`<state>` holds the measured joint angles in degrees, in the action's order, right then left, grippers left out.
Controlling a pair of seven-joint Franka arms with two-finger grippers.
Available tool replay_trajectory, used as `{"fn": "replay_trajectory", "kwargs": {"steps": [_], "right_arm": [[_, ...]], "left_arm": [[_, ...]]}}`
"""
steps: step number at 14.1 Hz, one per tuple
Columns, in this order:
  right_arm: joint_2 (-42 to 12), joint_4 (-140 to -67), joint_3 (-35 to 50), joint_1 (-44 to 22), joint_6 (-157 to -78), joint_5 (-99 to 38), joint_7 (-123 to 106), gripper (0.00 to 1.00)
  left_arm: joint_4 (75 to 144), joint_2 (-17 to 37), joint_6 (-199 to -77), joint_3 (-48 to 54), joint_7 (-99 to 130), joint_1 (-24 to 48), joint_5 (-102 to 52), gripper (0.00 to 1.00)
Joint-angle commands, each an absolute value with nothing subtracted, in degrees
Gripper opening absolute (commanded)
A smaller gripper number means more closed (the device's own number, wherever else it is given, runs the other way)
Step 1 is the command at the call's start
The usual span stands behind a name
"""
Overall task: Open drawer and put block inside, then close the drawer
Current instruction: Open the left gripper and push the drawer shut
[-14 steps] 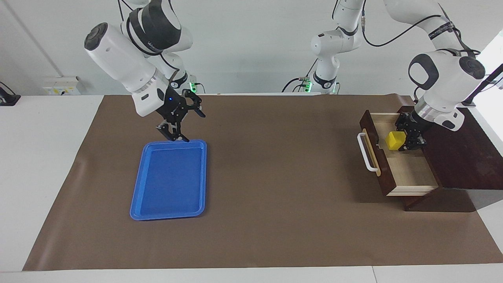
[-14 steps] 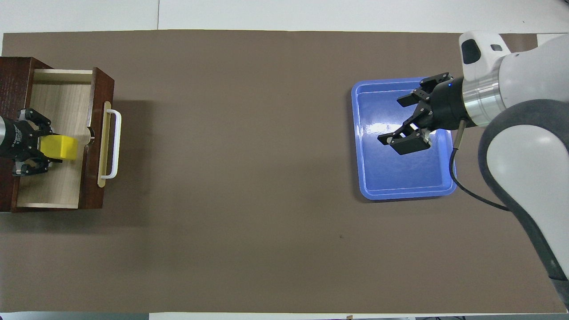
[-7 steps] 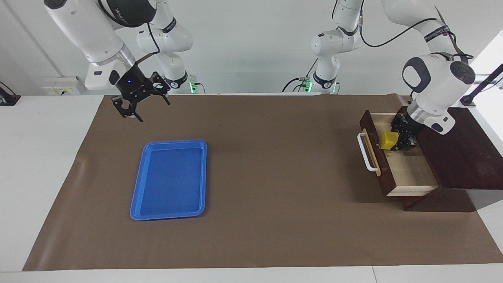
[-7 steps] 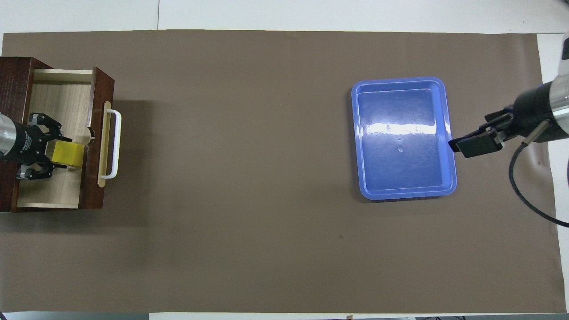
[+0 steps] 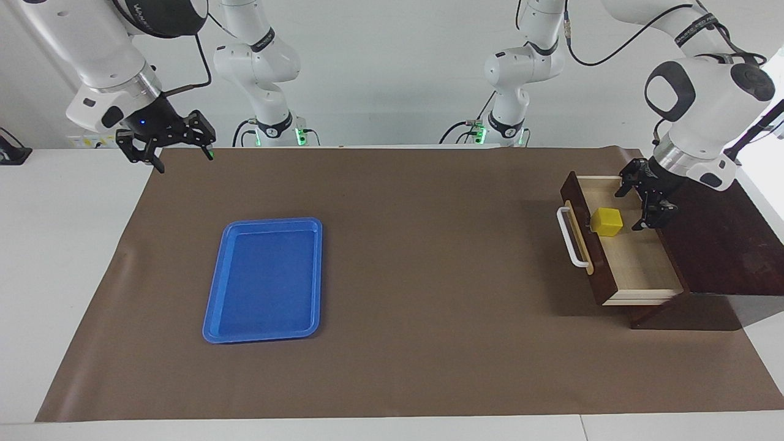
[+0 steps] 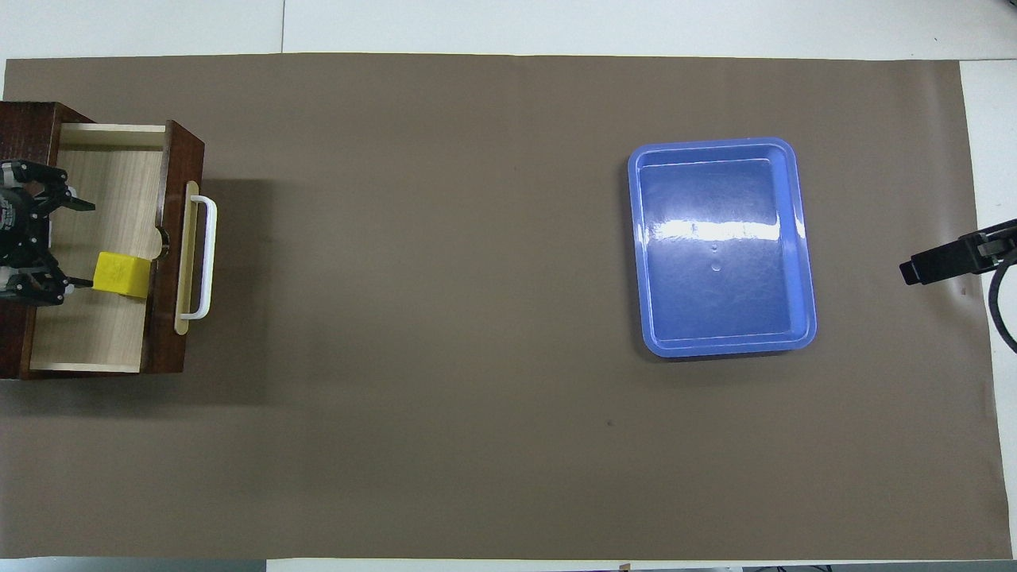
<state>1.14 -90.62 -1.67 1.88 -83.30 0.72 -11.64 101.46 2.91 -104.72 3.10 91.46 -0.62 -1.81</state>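
The drawer (image 5: 637,269) stands pulled out of its dark wooden box (image 5: 723,245), white bar handle (image 5: 569,237) facing the table's middle. The yellow block (image 5: 606,222) lies on the drawer's pale floor, close to the front wall. In the overhead view the block (image 6: 121,275) sits in the drawer (image 6: 95,334) near the handle (image 6: 205,258). My left gripper (image 5: 634,205) is open and empty, raised over the drawer beside the block, apart from it; it also shows in the overhead view (image 6: 75,242). My right gripper (image 5: 184,158) is open and empty, raised over the middle of the mat's edge at the right arm's end.
A flat blue tray (image 5: 211,318) lies empty on the brown mat toward the right arm's end; it also shows in the overhead view (image 6: 802,238). Only the right gripper's tip (image 6: 945,262) shows there, past the tray at the mat's edge.
The left gripper has opened, let go of the block in the drawer and drawn back from it. The right gripper has swung from over the tray out to the middle of the mat's side edge.
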Motion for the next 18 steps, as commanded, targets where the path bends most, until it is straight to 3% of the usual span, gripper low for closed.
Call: {"fn": "replay_trajectory", "kwargs": {"steps": [1, 5, 13, 18], "right_arm": [[2.3, -91.1, -0.3, 1.9, -82.7, 3.8, -5.2, 1.00], [2.1, -91.1, 0.0, 2.3, -84.3, 2.6, -1.7, 1.00], [1.7, -91.3, 0.5, 2.7, -86.2, 0.0, -2.0, 1.00], [1.8, -91.3, 0.5, 2.6, -86.0, 0.0, -2.0, 1.00]], "left_arm": [[104.8, 4.0, -107.6, 2.5, 95.7, 6.7, -0.5, 1.00], [111.5, 3.7, -116.3, 2.4, 93.4, 5.5, 1.3, 1.00], [110.8, 4.7, -121.1, 2.3, 75.2, -8.1, 5.5, 1.00], [108.2, 5.3, -120.9, 2.4, 73.4, -10.9, 7.5, 1.00]]}}
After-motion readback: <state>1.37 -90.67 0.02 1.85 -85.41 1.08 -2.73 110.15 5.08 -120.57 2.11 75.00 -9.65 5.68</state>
